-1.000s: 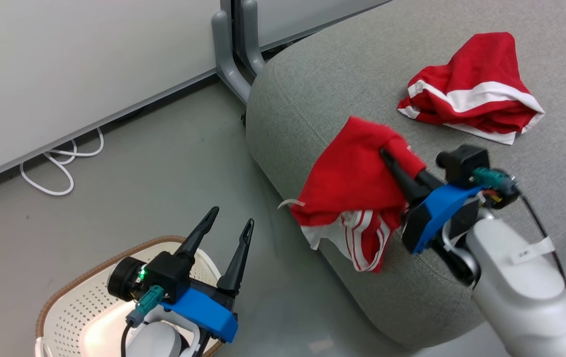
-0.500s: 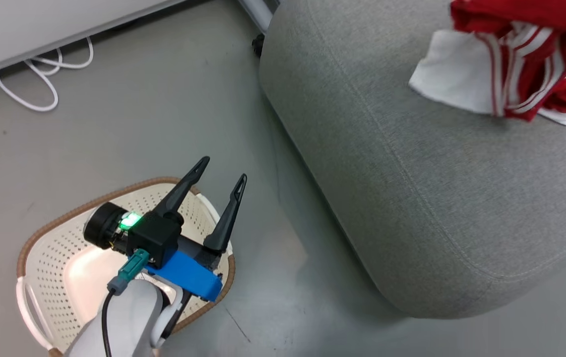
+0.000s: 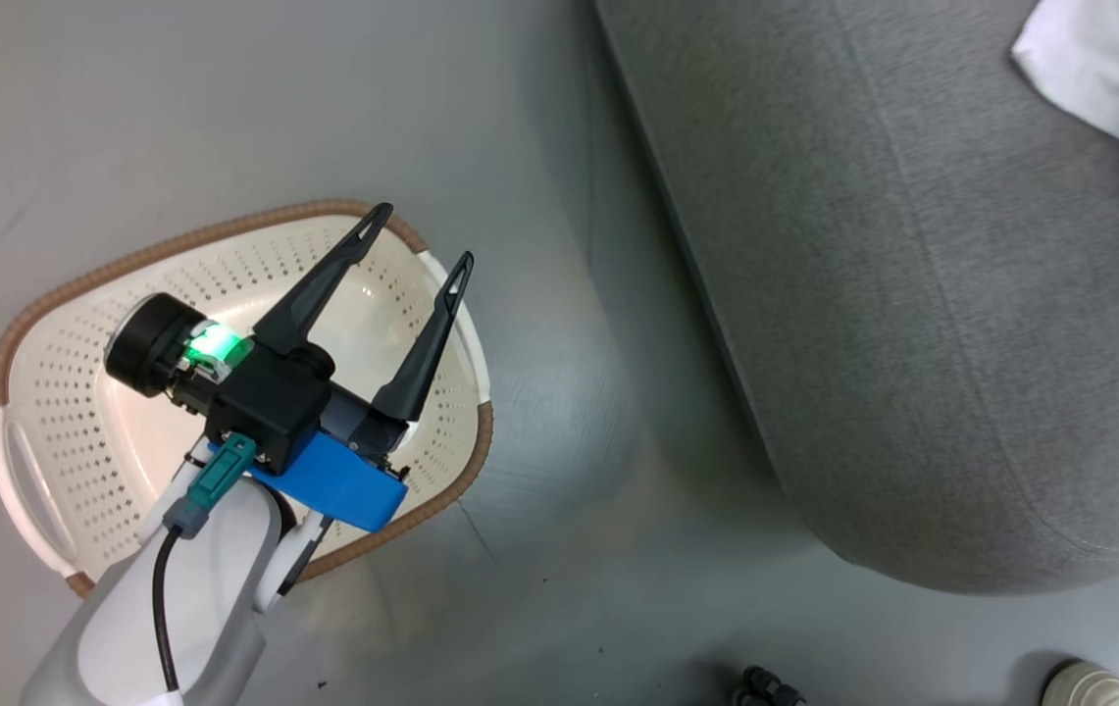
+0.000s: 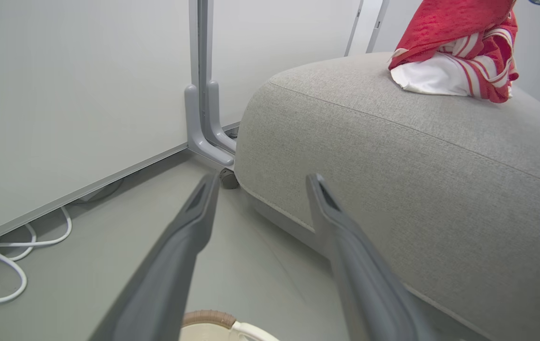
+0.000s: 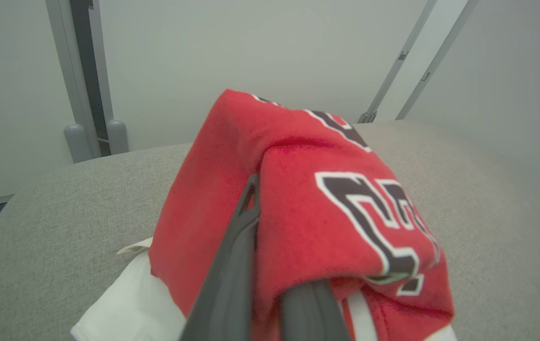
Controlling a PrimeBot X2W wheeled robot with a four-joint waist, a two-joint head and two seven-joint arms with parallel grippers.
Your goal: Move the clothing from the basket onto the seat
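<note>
The right fingers (image 5: 232,265) are clenched on the jersey (image 5: 326,208). One finger lies bare along a red fold and the other is buried under the cloth, so its tip is hidden. That wrist view alone shows the black, white-edged number on the jersey, with a white layer hanging below it down to the seat (image 5: 61,227). The fabric blocks most of the seat's top behind it.

The left fingers (image 3: 319,284) are spread wide and grasp nothing. In the head view they hover over the basket (image 3: 226,227), which stands on the floor (image 3: 569,510) just beside the seat (image 3: 863,294), off its rounded corner and not touching it. The left arm (image 3: 206,579) covers much of the basket's floor, so the nearer part of the inside cannot be judged. At the seat's far edge in the same view, only a white corner of the clothing (image 3: 1098,69) with a sliver of red can be seen.

From the left wrist, the left fingers (image 4: 180,246) frame the side of the seat (image 4: 393,156). On the seat's top lies the clothing (image 4: 459,61), a red heap with white stripes whose white hem touches the cushion. Beyond the seat's corner stands a grey post foot (image 4: 203,132) against a pale wall panel (image 4: 71,94). A white cable (image 4: 14,265) loops on the floor well away from the seat. A sliver of the basket's brown rim (image 4: 208,318) shows between the fingers.
</note>
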